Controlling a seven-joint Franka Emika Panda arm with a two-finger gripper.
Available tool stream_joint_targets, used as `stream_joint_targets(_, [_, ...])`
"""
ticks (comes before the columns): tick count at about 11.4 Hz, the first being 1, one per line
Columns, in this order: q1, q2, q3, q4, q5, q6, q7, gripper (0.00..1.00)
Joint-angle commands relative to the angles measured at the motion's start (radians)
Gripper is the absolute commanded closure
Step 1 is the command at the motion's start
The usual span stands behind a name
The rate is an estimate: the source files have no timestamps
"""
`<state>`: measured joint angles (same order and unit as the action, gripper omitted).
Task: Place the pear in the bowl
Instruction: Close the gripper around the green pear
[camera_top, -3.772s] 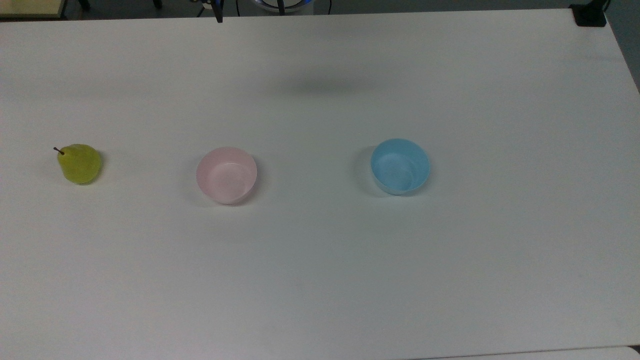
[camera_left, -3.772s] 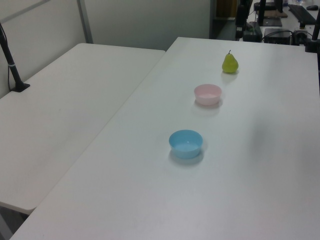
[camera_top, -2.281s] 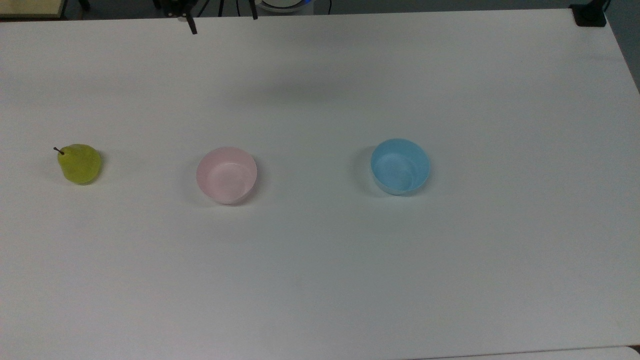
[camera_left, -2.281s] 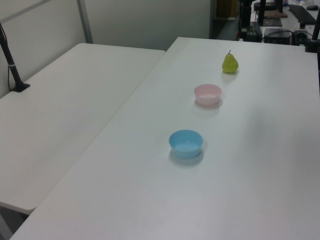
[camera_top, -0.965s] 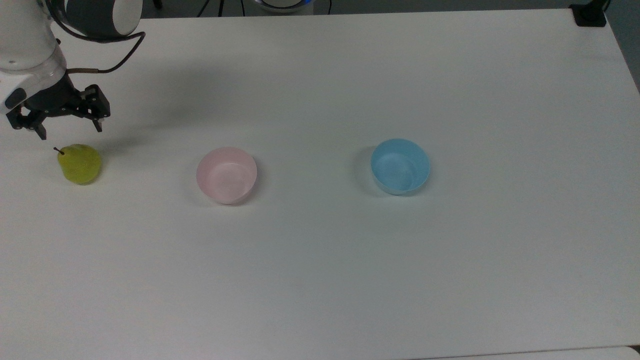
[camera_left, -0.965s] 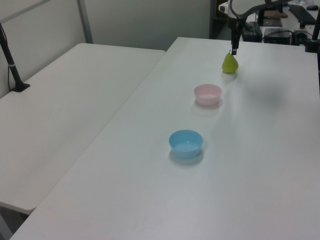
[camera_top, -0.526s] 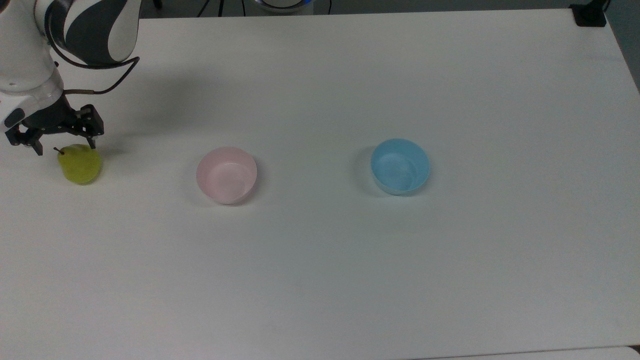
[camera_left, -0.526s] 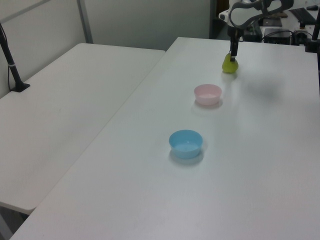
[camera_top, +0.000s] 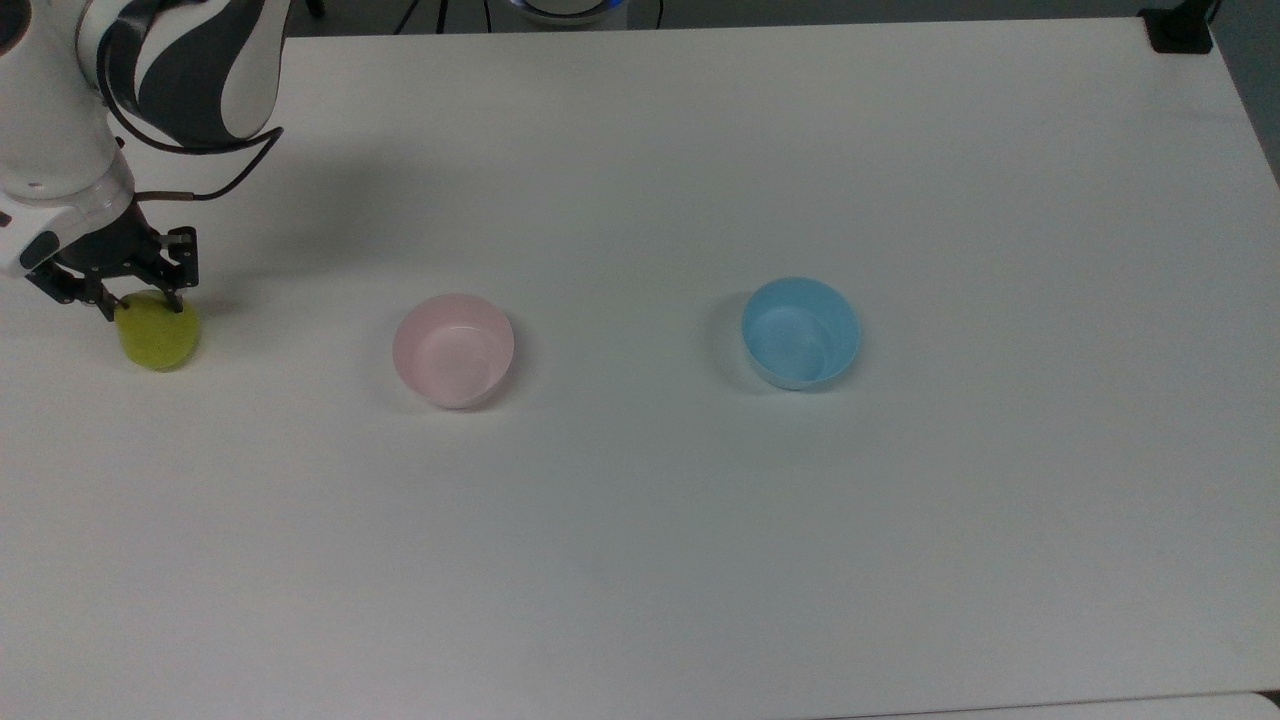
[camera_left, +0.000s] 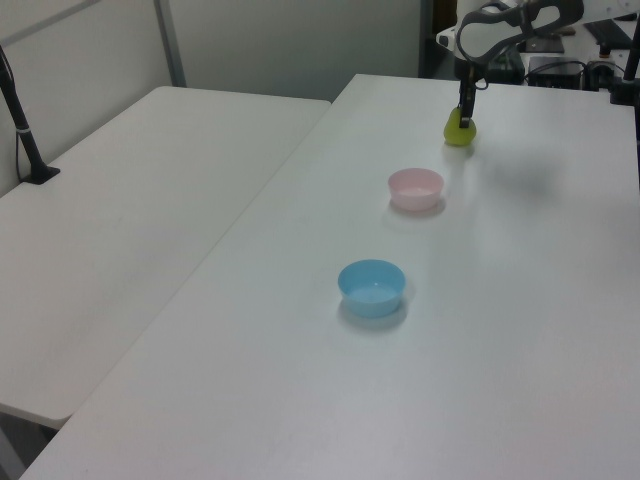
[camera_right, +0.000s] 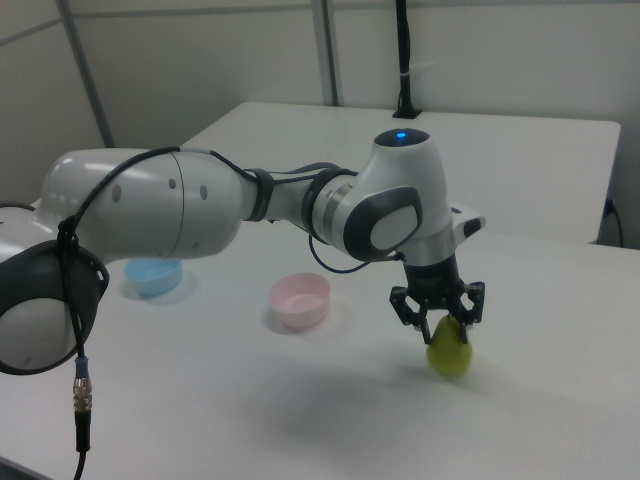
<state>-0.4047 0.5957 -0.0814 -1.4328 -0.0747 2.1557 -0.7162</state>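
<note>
The big white table (camera_top: 700, 520) is holding everything; the white and grey robot arm (camera_right: 200, 215) is reaching across it in the right view, with its black gripper (camera_right: 437, 318) pointing straight down; two little bowls are sitting in a row, the pink bowl (camera_top: 454, 349) in the middle and the blue bowl (camera_top: 800, 332) well away on the top view's right; the pear (camera_top: 158, 335) is sitting on the table at the top view's left, well apart from the pink bowl, and it is the smallest thing.

The step going on looks like the grab; the gripper is sitting low over the top of the pear, with one finger on each side of the narrow top; the fingers are spread apart and are not squeezing the pear yet, and the pear is not lifted.

The pear is standing up on its fat bottom; its long line is running up and down, with the thin end pointing up between the fingers; its stem is just showing between the fingers.

I think the next move is calling for the fingers to go a bit lower and close gently on the pear; then the arm needs to lift it, carry it toward the top view's right, and let it go inside the pink bowl, not the blue one.
</note>
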Motion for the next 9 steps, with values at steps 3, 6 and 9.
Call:
stream_joint_targets(3, [0.000,0.026,0.003,0.002,-0.007,0.053,-0.012,0.94])
stream_joint_targets(6, [0.000,0.026,0.005,0.002,-0.007,0.052,-0.014,1.00])
stream_joint_targets(9, [0.000,-0.019,0.012,0.003,-0.004,0.033,-0.012,1.00])
